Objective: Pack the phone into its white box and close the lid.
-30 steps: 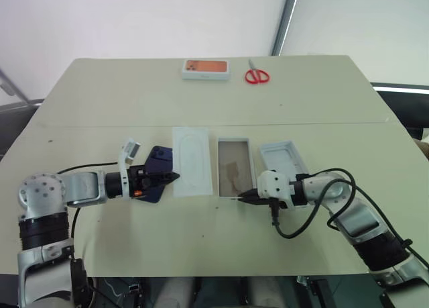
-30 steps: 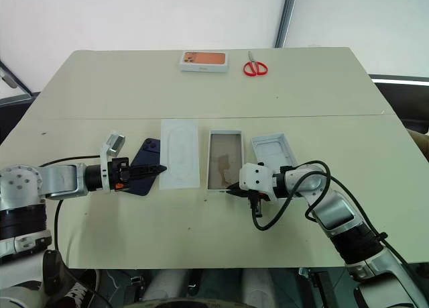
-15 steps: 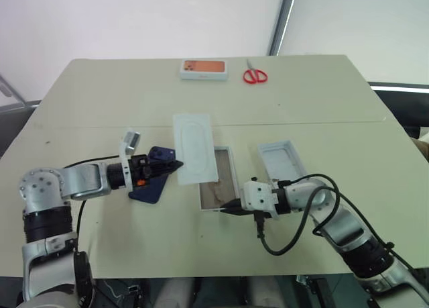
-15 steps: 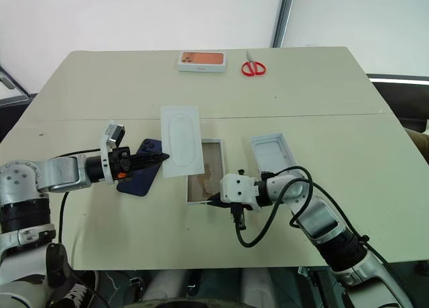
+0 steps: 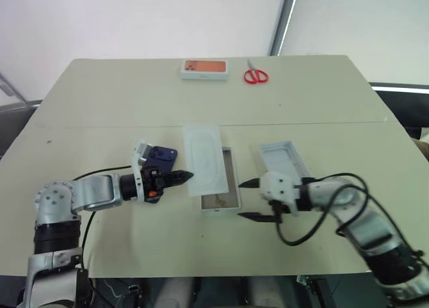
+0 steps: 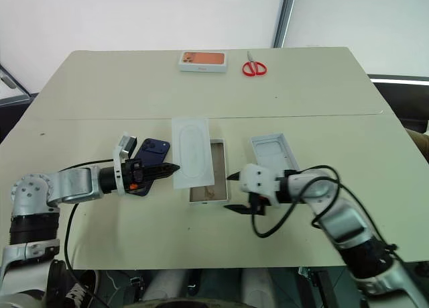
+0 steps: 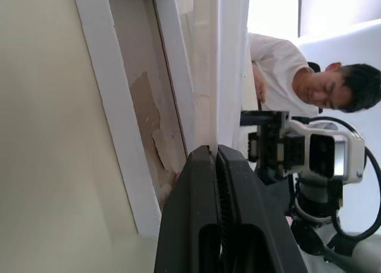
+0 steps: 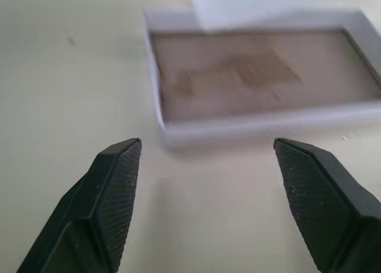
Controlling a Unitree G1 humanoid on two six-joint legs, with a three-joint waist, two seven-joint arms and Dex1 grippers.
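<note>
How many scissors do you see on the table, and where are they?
1. The red scissors lie at the far edge of the table, beside the box with the orange phone picture. None seems hidden.

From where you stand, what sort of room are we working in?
Probably a lab or office set up for testing, not a home: a plain beige table against bare white walls, a person watching close by, and laid-out props, such as red scissors and an orange-printed box.

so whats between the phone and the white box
In the right eye view, the flat white insert lies between the phone and the white box, overlapping the box's edge.
</note>
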